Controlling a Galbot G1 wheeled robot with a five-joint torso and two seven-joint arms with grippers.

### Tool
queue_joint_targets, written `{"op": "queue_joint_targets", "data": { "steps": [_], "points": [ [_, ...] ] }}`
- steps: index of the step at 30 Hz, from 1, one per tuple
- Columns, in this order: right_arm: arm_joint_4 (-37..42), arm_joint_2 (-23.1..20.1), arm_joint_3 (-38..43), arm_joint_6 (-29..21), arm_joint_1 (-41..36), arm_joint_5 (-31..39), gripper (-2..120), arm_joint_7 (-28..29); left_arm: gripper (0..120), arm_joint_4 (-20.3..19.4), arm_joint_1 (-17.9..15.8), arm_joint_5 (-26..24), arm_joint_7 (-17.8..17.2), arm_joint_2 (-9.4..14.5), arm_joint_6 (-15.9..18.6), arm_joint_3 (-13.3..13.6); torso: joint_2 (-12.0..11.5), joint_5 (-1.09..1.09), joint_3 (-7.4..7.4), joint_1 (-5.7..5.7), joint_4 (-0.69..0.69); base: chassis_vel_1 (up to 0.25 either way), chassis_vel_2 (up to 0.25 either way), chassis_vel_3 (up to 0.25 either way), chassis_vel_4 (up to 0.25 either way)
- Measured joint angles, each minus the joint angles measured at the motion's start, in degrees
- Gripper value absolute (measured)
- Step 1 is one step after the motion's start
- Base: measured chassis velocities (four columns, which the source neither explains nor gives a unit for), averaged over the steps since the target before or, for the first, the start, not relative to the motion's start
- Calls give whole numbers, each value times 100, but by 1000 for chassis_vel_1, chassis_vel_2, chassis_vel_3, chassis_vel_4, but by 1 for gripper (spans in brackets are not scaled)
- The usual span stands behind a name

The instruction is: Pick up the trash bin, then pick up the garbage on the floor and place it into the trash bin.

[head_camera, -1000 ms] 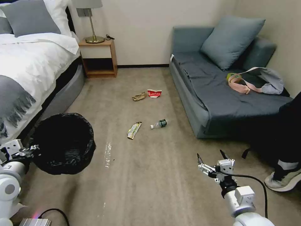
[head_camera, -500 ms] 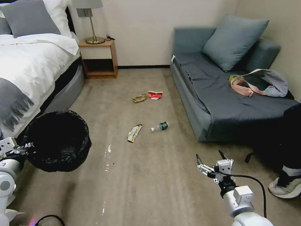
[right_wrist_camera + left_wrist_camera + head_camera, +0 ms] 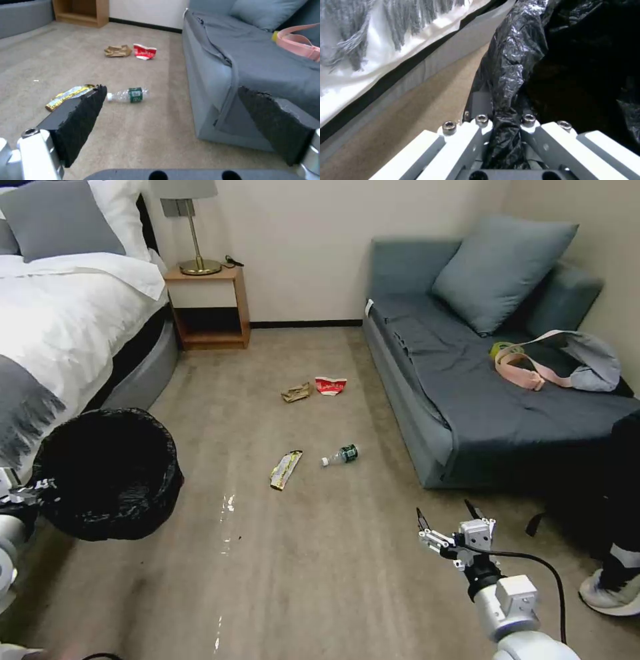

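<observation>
The trash bin (image 3: 107, 473), lined with a crinkled black bag, hangs off the floor at the left by the bed. My left gripper (image 3: 30, 492) is shut on its bag-covered rim (image 3: 505, 125). The garbage lies on the carpet ahead: a gold wrapper (image 3: 285, 469), a clear bottle with a green label (image 3: 340, 455), crumpled brown paper (image 3: 296, 393) and a red-and-white carton (image 3: 330, 385). My right gripper (image 3: 445, 511) hovers open and empty at the lower right, well short of the bottle (image 3: 128, 95) and wrapper (image 3: 68, 96).
A bed (image 3: 67, 327) runs along the left and a grey sofa (image 3: 480, 400) along the right, with a pink strap (image 3: 527, 370) on it. A wooden nightstand (image 3: 208, 307) stands at the back wall. A person's shoe (image 3: 610, 593) is at the right edge.
The whole picture has shifted slightly, so the camera moved. My left arm has carried the bin outward to the left. The right gripper holds its pose, still open.
</observation>
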Motion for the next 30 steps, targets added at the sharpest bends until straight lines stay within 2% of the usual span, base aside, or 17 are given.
{"op": "queue_joint_targets", "data": {
  "steps": [30],
  "points": [
    [-101,-84,-70,-74,106,85,100,-4,2,195,-83,-45,25,66,-29,-54,0,0,0,0,0,-105,107,101,-106]
  ]
}}
